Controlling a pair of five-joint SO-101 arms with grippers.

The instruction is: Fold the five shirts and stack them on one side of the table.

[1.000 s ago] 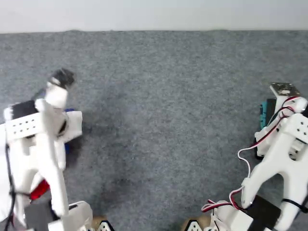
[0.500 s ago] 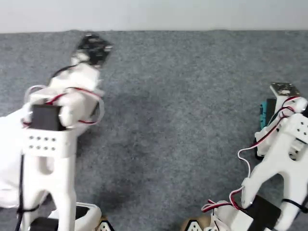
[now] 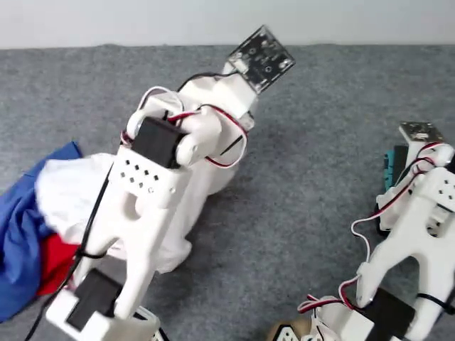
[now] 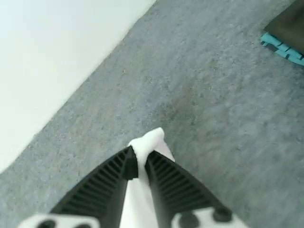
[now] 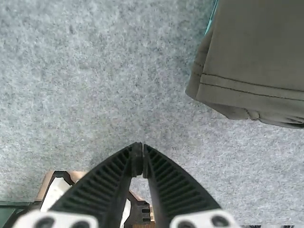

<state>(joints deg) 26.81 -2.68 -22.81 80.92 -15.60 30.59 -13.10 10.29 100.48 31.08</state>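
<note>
My left gripper (image 4: pixel 141 164) is shut on a fold of a white shirt (image 4: pixel 149 140), holding it well above the grey table. From above, the left arm (image 3: pixel 178 156) stretches toward the table's far middle, and the white shirt (image 3: pixel 71 192) trails under it back to the left. A blue shirt (image 3: pixel 21 234) and a red shirt (image 3: pixel 53 264) lie bunched at the left edge. My right gripper (image 5: pixel 139 159) is shut on nothing, low over the table beside a folded olive shirt (image 5: pixel 256 61). That olive shirt lies on a teal one (image 5: pixel 211 19).
The right arm (image 3: pixel 419 213) stands at the right edge next to the folded stack (image 3: pixel 392 167). The grey table (image 3: pixel 313 142) runs up to a white wall at the back. A wooden mount (image 5: pixel 57 187) sits under the right arm's base.
The left arm swung from the near left edge to the far middle, pulling the white shirt out with it. The blue and red shirts now lie uncovered. The right arm kept still.
</note>
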